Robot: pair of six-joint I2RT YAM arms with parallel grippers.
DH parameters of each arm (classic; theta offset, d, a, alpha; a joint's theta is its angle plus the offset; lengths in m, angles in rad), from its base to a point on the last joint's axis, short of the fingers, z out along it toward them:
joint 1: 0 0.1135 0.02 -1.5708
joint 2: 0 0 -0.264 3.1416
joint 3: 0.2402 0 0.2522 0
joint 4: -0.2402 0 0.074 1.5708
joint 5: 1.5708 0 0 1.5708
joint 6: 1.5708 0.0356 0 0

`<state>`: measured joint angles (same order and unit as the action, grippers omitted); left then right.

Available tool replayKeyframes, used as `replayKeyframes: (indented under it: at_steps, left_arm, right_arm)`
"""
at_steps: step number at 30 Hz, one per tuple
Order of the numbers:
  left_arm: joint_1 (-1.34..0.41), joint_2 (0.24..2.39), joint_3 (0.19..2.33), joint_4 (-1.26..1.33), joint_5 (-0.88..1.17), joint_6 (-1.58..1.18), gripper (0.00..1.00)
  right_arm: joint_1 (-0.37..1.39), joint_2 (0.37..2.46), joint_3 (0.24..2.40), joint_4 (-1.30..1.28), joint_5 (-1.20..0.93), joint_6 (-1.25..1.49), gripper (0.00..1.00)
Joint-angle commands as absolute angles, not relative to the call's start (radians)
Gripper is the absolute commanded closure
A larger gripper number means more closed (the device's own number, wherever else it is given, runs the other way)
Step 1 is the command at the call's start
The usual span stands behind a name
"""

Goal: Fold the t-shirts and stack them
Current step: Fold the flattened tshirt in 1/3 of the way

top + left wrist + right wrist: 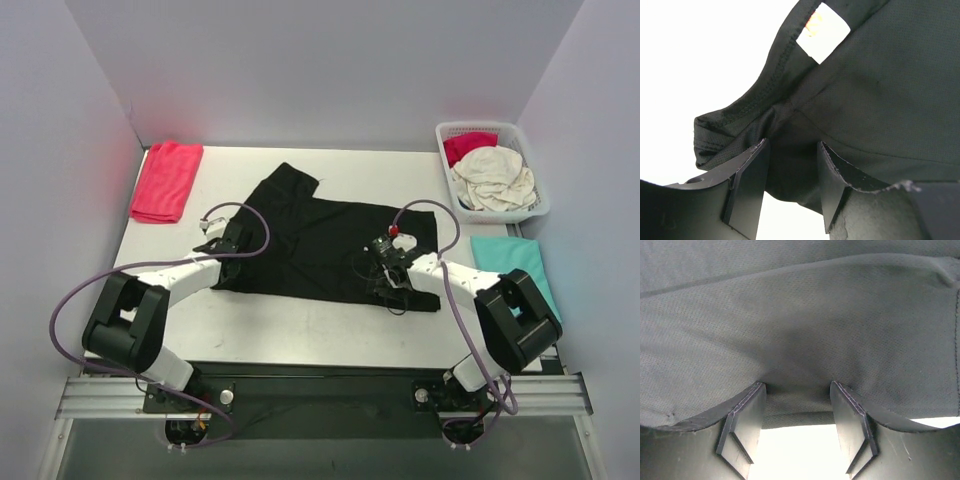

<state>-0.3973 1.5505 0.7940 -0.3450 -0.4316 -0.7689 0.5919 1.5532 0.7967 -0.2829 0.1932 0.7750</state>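
The black t-shirt [320, 240] lies spread out in the middle of the white table [300, 330], a bit crumpled, with one sleeve poking up toward the back. Inside its neck is a small white square label [822, 32]. The label has a tiny orange mark on it, too blurry to read. The cloth is thin and soft, with lots of tiny holes like a sports shirt. A row of neat stitches runs along the neck edge.

The left gripper [791, 170] sits at the neck of the shirt. Its two flat black fingers [747, 185] are about half open, with a bunched fold of cloth between them. I cannot tell if they are squeezing it.

The right gripper [797, 410] is at the shirt's near right edge. Its fingers are wide apart, and the cloth near the hem is bunched between them, with the tips on top of it.

A red shirt [165, 180] is folded at the far left. A teal shirt [510, 265] is folded at the right. A white plastic basket [540, 205] with a criss-cross wall holds a cream shirt [492, 180] and another red one [468, 145]
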Motion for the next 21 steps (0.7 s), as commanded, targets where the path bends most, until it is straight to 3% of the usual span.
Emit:
replayKeyframes:
  at_steps: [1, 12, 18, 21]
  left_arm:
    - [-0.388, 1.478, 0.733, -0.468, -0.413, -0.819, 0.47]
    - [-0.414, 1.197, 0.595, -0.613, -0.454, -0.959, 0.49]
    - [-0.426, 1.002, 0.627, -0.617, -0.498, -0.917, 0.5]
    - [-0.423, 1.023, 0.711, -0.557, -0.506, -0.853, 0.49]
  right_arm:
    - [0.621, 1.536, 0.7, -0.428, 0.121, 0.834, 0.46]
    - [0.811, 1.416, 0.603, -0.512, 0.156, 0.982, 0.47]
    - [0.923, 1.352, 0.704, -0.636, 0.273, 1.051, 0.47]
    - [0.923, 1.329, 0.785, -0.683, 0.334, 1.031, 0.46]
